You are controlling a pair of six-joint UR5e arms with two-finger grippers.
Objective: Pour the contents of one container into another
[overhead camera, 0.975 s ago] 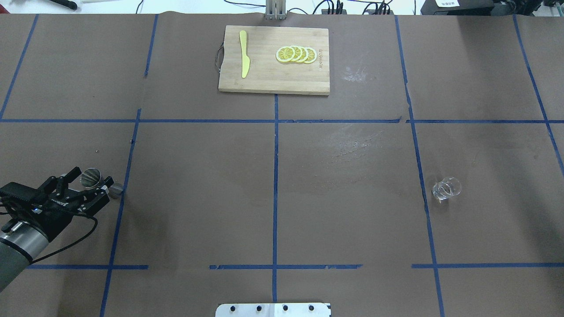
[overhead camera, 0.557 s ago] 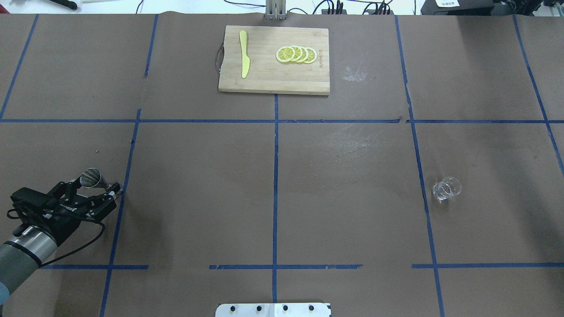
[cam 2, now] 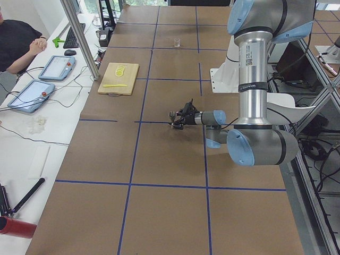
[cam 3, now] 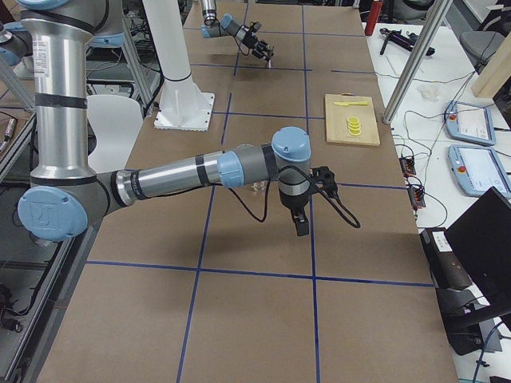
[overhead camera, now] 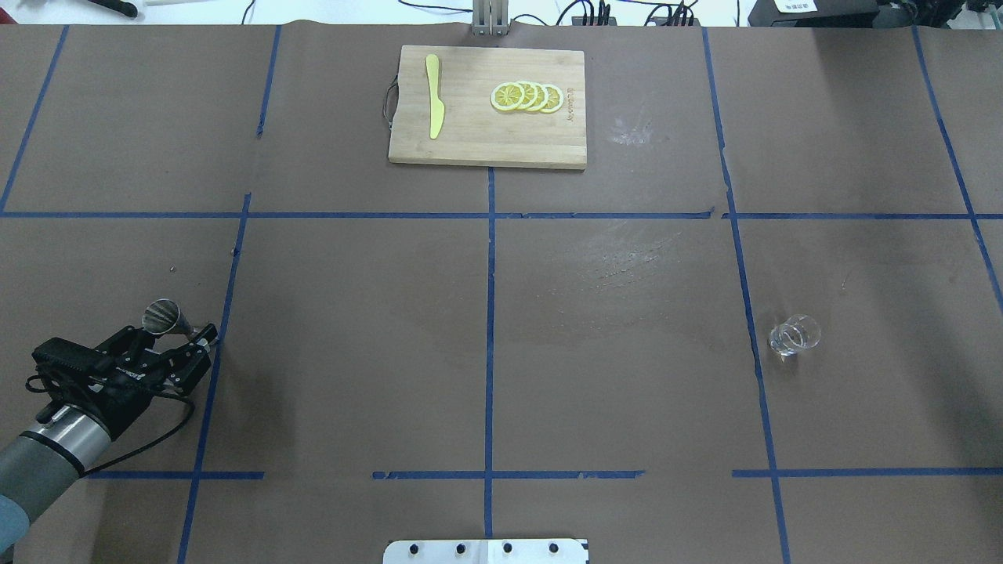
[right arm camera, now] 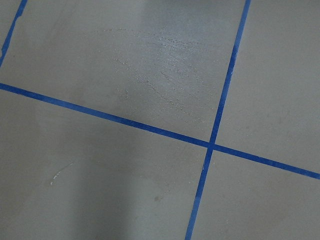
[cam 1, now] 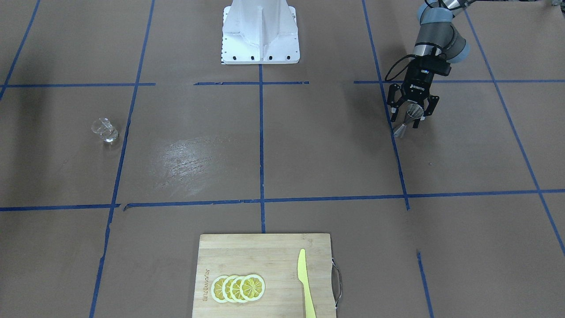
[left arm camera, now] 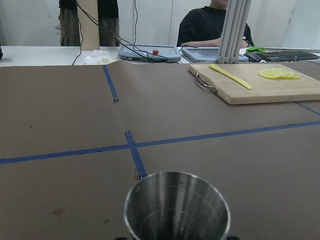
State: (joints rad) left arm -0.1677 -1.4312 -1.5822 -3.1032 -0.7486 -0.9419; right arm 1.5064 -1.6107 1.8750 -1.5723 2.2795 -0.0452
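Steel jigger (cam 1: 413,111), front view: silver-grey hourglass, between the left gripper's part-open fingers, not yet clamped. It sits beside a blue tape (cam 1: 260,132) line on the robot's left half of the brown table (cam 1: 309,154).
Clear glass cup (cam 1: 105,130), front view: short, rounded and glinting. It stands alone on the robot's right half, well apart from the jigger.
Cutting board (cam 1: 265,256), front view: wooden, at the edge opposite the robot, carrying lemon slices (cam 1: 238,288) and a yellow knife (cam 1: 304,282).
Overhead view: adds the jigger's open mouth, streaked with reflections. The fingers hide its foot, so contact with the table cannot be told.
Left-end view: jigger roughly upright, gripper lying level and low over the table. A person (cam 2: 18,42) sits at the side bench by two tablets (cam 2: 56,66).
Right-end view: the only view of the right gripper (cam 3: 302,227), pointing down near the glass cup; its jaw state cannot be told.
Left wrist view: the jigger's rim and shiny inner wall fill the bottom edge.
Right wrist view: table paper and a tape cross only.
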